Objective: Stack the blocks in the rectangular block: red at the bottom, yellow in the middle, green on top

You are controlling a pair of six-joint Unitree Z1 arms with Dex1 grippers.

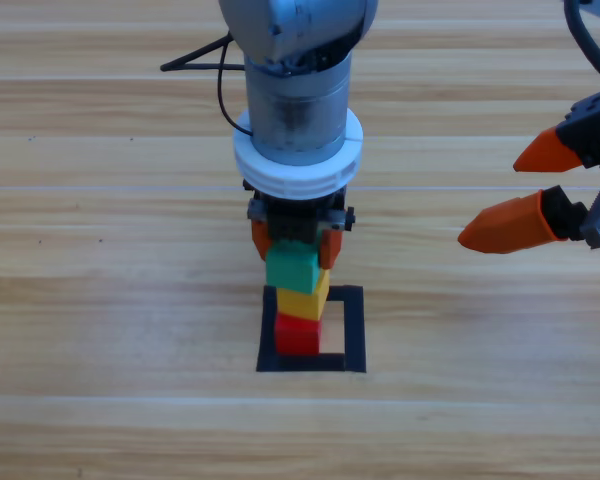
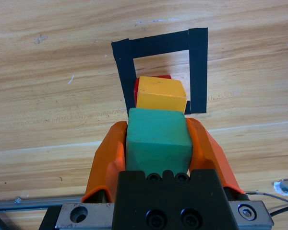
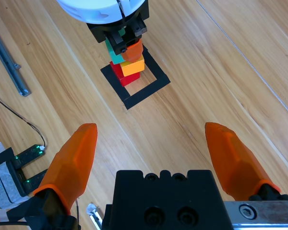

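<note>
The red cube [image 1: 297, 335] sits in the left half of the black tape square [image 1: 355, 330], with the yellow cube [image 1: 305, 298] on top of it. My left gripper [image 1: 296, 250] comes straight down over the stack and is shut on the green cube [image 1: 292, 268], which is at the yellow cube's top, shifted slightly toward the gripper. In the left wrist view the green cube [image 2: 157, 143] fills the space between the orange jaws, the yellow cube [image 2: 161, 94] just beyond it. My right gripper [image 1: 490, 202] waits open at the right edge.
A metal rail [image 3: 9, 60] and a small electronics board with a cable [image 3: 12, 167] lie off to one side in the right wrist view. Bare wooden table surrounds the square.
</note>
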